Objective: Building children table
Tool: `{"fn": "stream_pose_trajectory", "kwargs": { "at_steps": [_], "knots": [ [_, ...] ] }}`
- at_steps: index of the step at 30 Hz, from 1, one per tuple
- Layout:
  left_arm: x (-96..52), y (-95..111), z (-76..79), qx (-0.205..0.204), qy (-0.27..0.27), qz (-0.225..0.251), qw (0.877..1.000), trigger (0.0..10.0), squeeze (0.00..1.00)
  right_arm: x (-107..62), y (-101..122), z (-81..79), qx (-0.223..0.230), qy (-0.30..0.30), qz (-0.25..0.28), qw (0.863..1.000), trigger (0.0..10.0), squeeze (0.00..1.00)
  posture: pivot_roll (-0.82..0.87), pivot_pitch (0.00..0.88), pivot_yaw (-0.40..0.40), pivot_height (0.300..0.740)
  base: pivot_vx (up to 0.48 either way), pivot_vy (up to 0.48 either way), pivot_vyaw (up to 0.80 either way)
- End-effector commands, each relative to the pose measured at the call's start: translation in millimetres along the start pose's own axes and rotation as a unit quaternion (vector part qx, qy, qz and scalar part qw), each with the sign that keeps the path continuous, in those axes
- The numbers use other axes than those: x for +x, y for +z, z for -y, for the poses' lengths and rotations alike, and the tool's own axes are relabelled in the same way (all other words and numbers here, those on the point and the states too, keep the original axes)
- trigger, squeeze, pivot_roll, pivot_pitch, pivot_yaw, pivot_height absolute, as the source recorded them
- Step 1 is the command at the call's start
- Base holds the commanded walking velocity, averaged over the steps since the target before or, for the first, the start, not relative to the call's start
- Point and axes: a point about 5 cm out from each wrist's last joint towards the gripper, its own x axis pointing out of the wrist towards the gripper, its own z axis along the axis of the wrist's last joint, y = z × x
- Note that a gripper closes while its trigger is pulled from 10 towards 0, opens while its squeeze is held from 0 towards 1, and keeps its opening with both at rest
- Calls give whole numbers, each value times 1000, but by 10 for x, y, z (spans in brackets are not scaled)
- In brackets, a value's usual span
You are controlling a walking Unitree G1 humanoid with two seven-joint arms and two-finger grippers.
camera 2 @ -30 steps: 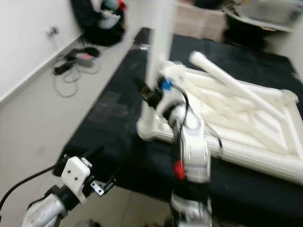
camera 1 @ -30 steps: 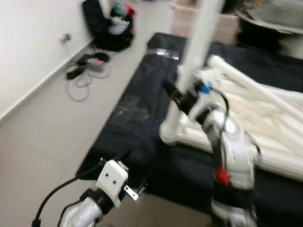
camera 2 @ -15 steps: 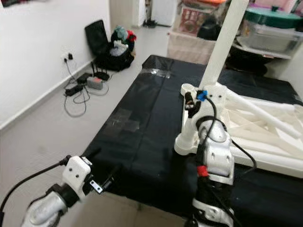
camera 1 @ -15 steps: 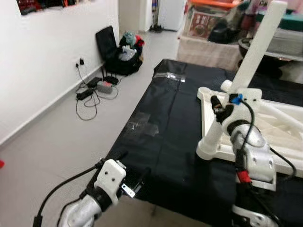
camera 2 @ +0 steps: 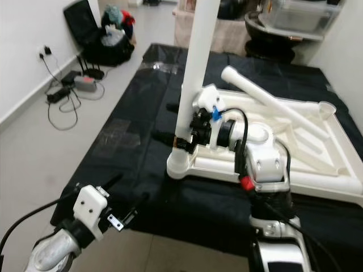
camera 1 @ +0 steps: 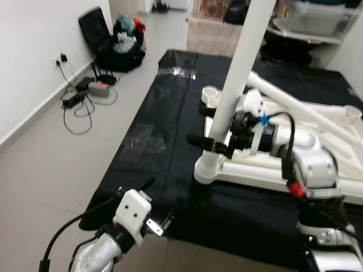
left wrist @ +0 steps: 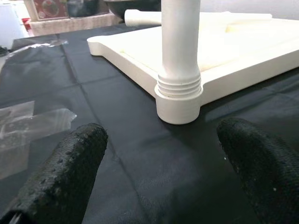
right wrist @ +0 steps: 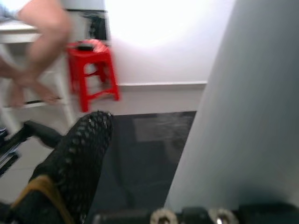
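Lived-in home room: tiled floor point(camera 1: 51, 164), storage boxes point(camera 1: 317, 14), bags point(camera 1: 116, 42).

Left gripper point(left wrist: 159, 172) open, black fingers point(left wrist: 65, 172) wide apart — white leg point(left wrist: 180, 42) upright in tabletop point(left wrist: 243, 51) corner socket point(left wrist: 178, 100), on black sheet point(left wrist: 117, 121).
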Motion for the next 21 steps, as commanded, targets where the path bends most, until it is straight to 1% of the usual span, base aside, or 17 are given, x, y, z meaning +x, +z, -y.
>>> {"fn": "stream_pose_trajectory", "kwargs": {
  "at_steps": [1,3,4,5,6,8,13,14,16,17,18,19,20,21],
  "knots": [
    [-25,1,58,-4,-5,-8,1000,9608,0,77,-1,9,8,42,1,999,10000,0,66,149,-111,740,0,0,0],
    [-56,27,90,-5,-7,-8,1000,9608,0,135,38,60,7,63,2,998,10000,0,76,164,-111,740,0,0,0],
    [-56,27,90,-5,-7,-8,1000,9608,0,135,38,60,7,63,2,998,10000,0,76,164,-111,740,0,0,0],
    [-68,37,102,-6,-7,-8,1000,9569,0,146,50,69,7,85,5,996,0,0,79,169,-113,740,0,0,0],
    [-68,37,102,-6,-7,-8,1000,9569,0,146,50,69,7,85,5,996,0,0,79,169,-113,740,0,0,0],
    [-91,58,121,-8,-8,-9,1000,9490,0,115,41,76,15,132,8,991,0,0,87,183,-113,740,0,0,0],
    [-108,71,127,-9,-8,-10,1000,9490,0,68,4,95,23,153,6,988,0,0,81,188,-110,740,0,0,0],
    [-117,69,125,-10,-8,-11,1000,9490,0,69,-90,102,32,104,7,994,0,0,75,182,-112,740,0,0,0],
    [-117,69,125,-10,-8,-11,1000,9490,0,69,-90,102,32,104,7,994,0,0,75,182,-112,740,0,0,0],
    [-120,67,125,-10,-8,-12,1000,9490,0,84,-126,106,34,76,10,997,0,0,75,182,-112,740,0,0,0],
    [-119,52,115,-10,-8,-14,1000,9529,0,168,-195,51,46,16,7,999,0,0,74,158,-120,740,0,0,0],
    [-119,52,115,-10,-8,-14,1000,9529,0,168,-195,51,46,16,7,999,0,0,74,158,-120,740,0,0,0],
    [-109,23,83,-10,-7,-17,1000,9529,0,439,-329,-277,114,-99,17,988,0,0,63,142,-115,740,0,0,0],
    [-109,23,83,-10,-7,-17,1000,9529,0,439,-329,-277,114,-99,17,988,0,0,63,142,-115,740,0,0,0]
  ]
}}
